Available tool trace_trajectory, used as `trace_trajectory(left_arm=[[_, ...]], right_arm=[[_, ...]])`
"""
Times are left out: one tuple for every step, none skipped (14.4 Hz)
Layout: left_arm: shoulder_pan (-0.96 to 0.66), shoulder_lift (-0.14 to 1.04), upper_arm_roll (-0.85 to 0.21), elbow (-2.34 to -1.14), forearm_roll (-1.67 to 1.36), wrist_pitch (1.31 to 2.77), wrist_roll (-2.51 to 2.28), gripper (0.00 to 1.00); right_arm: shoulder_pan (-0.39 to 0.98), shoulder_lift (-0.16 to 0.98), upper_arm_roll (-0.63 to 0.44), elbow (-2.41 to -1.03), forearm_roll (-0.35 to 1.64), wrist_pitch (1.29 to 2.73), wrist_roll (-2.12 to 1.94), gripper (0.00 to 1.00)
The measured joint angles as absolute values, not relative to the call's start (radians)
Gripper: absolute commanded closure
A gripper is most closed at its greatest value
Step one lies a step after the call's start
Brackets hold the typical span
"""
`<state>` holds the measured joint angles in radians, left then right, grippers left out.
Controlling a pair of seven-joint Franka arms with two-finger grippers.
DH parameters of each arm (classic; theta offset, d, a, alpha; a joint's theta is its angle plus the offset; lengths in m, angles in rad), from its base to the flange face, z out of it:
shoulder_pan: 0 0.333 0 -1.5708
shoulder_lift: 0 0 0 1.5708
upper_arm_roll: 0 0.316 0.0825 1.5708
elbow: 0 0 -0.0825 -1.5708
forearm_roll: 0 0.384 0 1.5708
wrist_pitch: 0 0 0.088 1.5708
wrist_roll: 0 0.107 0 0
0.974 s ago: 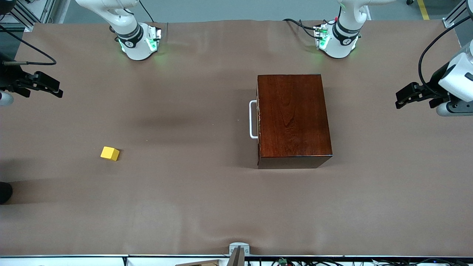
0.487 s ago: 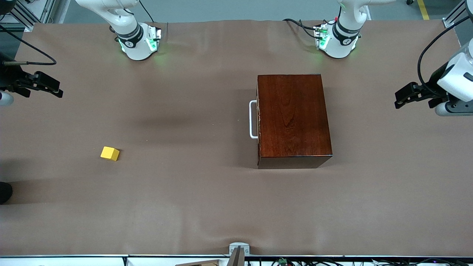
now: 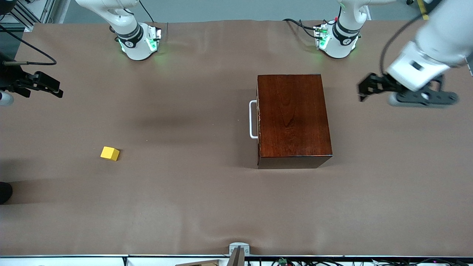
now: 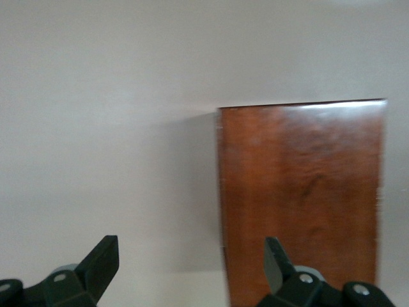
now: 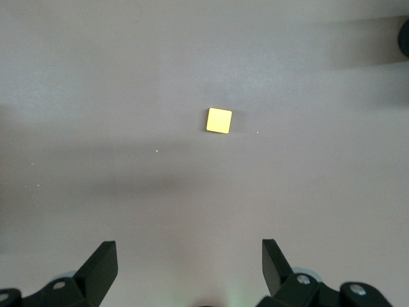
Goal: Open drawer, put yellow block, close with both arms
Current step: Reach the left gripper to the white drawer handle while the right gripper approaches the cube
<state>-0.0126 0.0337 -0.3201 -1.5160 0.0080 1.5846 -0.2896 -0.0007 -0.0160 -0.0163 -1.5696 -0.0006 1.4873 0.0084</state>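
Facing the right arm's end, the drawer sits shut (both end effectors spread).

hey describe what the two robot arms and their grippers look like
Both arms are white and rounded, with black joint bands and green-lit bases. Black cables trail from them. The left gripper and right gripper are black, each with two angular fingers, on a white wrist with a grey camera mount.

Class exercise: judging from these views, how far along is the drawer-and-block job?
Nothing is done: the drawer is shut, the yellow block lies on the table toward the right arm's end. The open left gripper is up beside the box; the open right gripper waits. Opening, loading and closing remain.
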Motion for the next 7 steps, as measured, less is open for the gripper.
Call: trace_trajectory(left_arm=[[-0.016, 0.036, -0.375, -1.506, 0.008, 1.584, -0.364, 0.00], [-0.023, 0.042, -0.436, -1.499, 0.007, 1.584, -0.447, 0.00], [-0.036, 0.058, -0.494, -1.488, 0.007, 1.586, -0.541, 0.00], [-0.062, 0.085, -0.542, -1.470, 0.007, 1.588, -0.648, 0.00], [-0.105, 0.122, -0.571, -1.445, 0.007, 1.592, -0.752, 0.00], [-0.161, 0.164, -0.577, -1.414, 0.007, 1.596, -0.835, 0.00], [-0.216, 0.206, -0.577, -1.385, 0.008, 1.603, -0.893, 0.00]], right_arm=[[-0.001, -0.013, -0.017, -1.570, -0.001, 1.487, 0.009, 0.00], [-0.002, -0.010, -0.019, -1.570, -0.001, 1.487, 0.009, 0.00], [-0.002, -0.006, -0.020, -1.570, -0.001, 1.487, 0.009, 0.00], [-0.003, -0.002, -0.021, -1.569, -0.001, 1.487, 0.009, 0.00], [-0.003, 0.001, -0.022, -1.569, -0.001, 1.487, 0.009, 0.00], [-0.003, 0.006, -0.023, -1.569, -0.001, 1.487, 0.009, 0.00], [-0.004, 0.013, -0.023, -1.569, -0.001, 1.487, 0.009, 0.00]])
